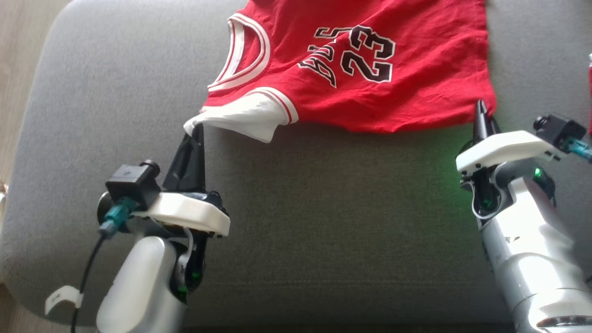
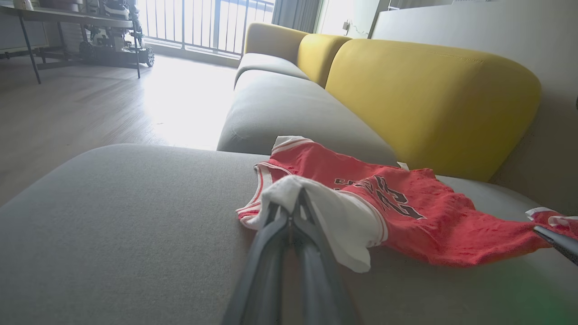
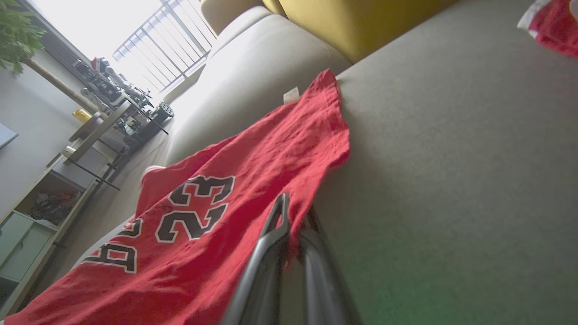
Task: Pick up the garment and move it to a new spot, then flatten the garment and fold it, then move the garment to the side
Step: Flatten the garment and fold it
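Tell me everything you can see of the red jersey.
The jersey is a red, white-sleeved top of soft, wrinkled fabric, with white-and-red trim at neck and armholes and a black, white-edged 23 on it. It lies mostly spread on the grey sofa seat, one white sleeve sticking out from its trimmed armhole. The left gripper is shut on the end of that white sleeve, the right gripper on a hem corner.
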